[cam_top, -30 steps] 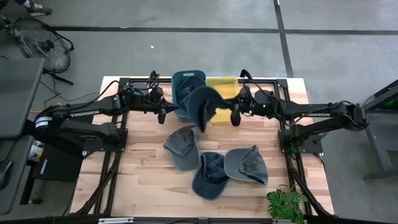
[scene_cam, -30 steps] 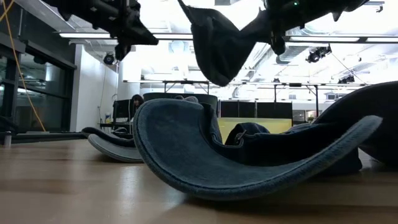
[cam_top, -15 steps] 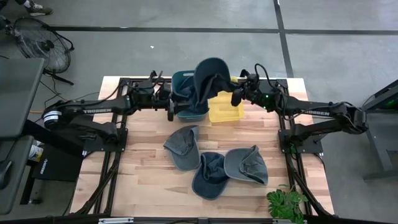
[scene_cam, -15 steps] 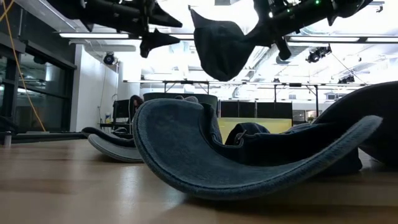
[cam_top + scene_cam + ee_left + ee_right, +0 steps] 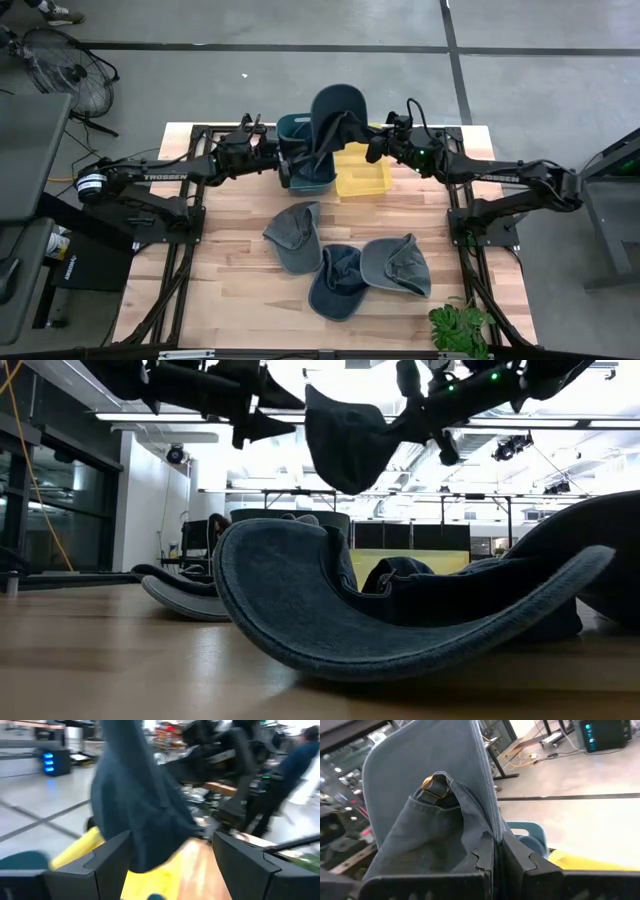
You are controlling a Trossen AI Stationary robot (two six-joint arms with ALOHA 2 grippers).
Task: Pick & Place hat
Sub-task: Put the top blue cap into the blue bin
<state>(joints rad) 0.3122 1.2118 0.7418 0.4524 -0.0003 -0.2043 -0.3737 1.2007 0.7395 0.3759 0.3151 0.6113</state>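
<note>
A dark blue denim hat (image 5: 335,118) hangs in the air over the teal bin (image 5: 300,128) at the table's far edge, its brim toward the far side. My right gripper (image 5: 372,150) is shut on it from the right. My left gripper (image 5: 284,165) stands open just left of the hat, level, with the hat (image 5: 135,805) ahead of its fingers and apart from them. Three more hats lie on their crowns and brims on the table: one grey (image 5: 293,235), one dark blue (image 5: 337,283), one grey (image 5: 397,265). My right gripper pinches a fold of the hat's back edge (image 5: 487,837) between its two fingers, just below the brass strap buckle (image 5: 431,783). The fingers come level from the table's right. The hat is lifted clear and hangs beside the fingers, brim up and away.
A yellow bin (image 5: 362,172) stands right of the teal bin, under my right gripper. A potted plant (image 5: 458,328) sits at the near right corner. Bare wood lies left and right of the hats on the table.
Both grippers have gone toward the table's far edge. The right one has rolled and carried the hat from above the near side of the bins to over the teal bin, the brim swinging up toward the far side. My left gripper has opened beside the hat.
</note>
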